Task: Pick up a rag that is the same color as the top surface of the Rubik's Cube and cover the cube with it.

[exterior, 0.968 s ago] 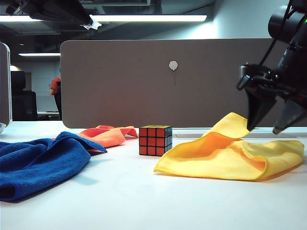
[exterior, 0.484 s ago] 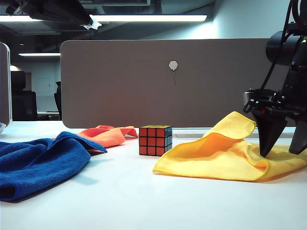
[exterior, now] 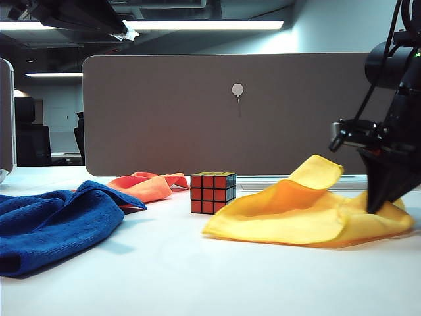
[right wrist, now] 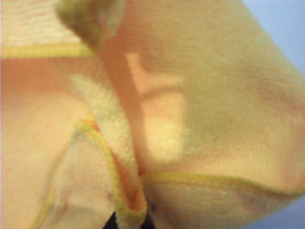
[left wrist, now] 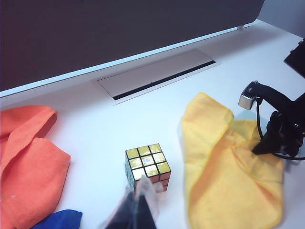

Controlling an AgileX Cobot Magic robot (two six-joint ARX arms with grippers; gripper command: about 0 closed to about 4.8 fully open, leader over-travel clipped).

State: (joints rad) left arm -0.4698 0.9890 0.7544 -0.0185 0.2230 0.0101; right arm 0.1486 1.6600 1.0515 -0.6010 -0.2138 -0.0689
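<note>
Right gripper (exterior: pixel 385 201): now clenched on the rag (exterior: pixel 309 214), pinching a fold at its far right; a second ago it hung spread above.
Left gripper (left wrist: pixel 138 212): shut and empty, held high above the table, away from the Rubik's Cube (left wrist: pixel 147 166).
Rag: soft yellow microfibre, rumpled, stitched hem.
Cube: yellow top, on the white table (exterior: pixel 197 270).
Others: blue cloth (exterior: pixel 52 224), orange cloth (exterior: pixel 148 185).

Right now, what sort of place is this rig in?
Probably an office: a white desk backed by a grey divider panel, a cable slot set into the desk, ceiling strip lights and an office chair behind.
</note>
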